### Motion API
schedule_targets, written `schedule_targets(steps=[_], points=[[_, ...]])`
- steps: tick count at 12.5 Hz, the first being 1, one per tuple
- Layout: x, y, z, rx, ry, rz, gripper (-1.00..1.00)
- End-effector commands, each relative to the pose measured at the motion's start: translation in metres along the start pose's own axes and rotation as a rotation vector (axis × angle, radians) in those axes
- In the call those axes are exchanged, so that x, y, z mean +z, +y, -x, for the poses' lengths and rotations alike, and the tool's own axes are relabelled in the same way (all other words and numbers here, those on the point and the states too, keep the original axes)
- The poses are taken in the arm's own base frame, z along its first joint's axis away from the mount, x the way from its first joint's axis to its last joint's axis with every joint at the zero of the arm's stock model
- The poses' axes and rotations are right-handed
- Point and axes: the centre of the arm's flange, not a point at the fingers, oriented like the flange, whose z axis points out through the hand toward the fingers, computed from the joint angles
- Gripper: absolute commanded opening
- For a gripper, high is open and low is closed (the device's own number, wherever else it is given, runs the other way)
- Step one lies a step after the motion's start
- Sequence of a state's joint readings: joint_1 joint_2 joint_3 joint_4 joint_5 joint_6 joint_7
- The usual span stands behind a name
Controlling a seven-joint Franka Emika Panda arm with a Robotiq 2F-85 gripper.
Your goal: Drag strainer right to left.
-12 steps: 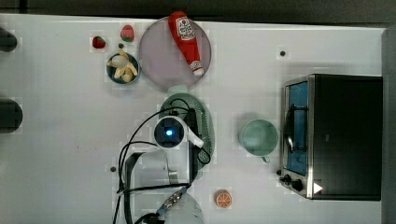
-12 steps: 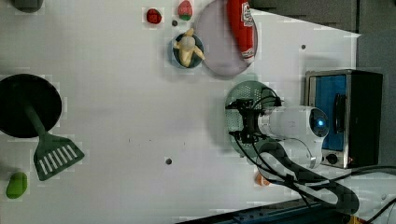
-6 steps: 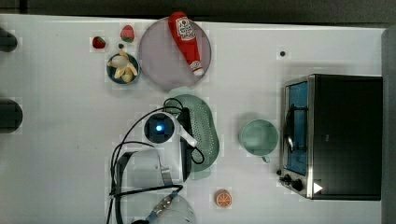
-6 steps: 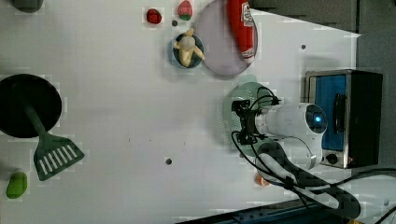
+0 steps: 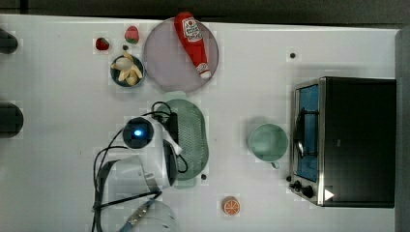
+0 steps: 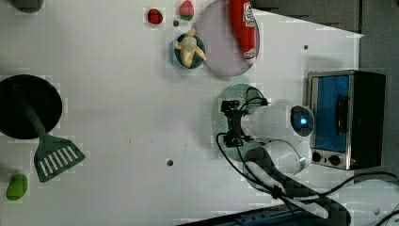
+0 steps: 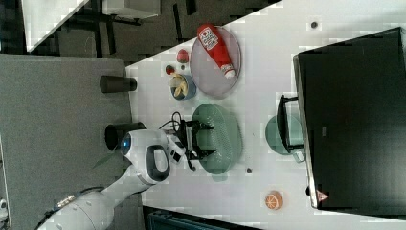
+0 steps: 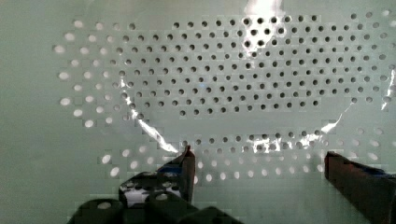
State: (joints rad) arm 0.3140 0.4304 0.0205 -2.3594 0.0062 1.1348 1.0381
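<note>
End effector [image 8: 259,161] spread wide, fingertips inside strainer [image 8: 224,79]

The gripper [image 7: 207,140] sits with its fingers spread over the strainer [image 5: 192,140], and on its far side from the cup [image 5: 268,142] the white table [image 5: 63,145] is bare and wide. Close by one end of the strainer stand the big plate [image 5: 167,63] with the ketchup bottle [image 5: 193,43] and the little bowl [image 5: 127,70]. Past the cup, the oven [image 5: 345,141] blocks that side.
</note>
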Motion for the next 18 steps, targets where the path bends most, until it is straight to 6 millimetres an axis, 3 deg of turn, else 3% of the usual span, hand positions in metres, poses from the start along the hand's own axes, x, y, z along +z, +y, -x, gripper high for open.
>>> schedule_targets(steps=[1, 9, 18], points=[[-0.022, 0.000, 0.041, 0.064, 0.001, 0.004, 1.00], [-0.031, 0.001, 0.105, 0.059, -0.037, 0.007, 1.00], [-0.034, -0.012, 0.175, 0.069, -0.119, -0.001, 1.00]])
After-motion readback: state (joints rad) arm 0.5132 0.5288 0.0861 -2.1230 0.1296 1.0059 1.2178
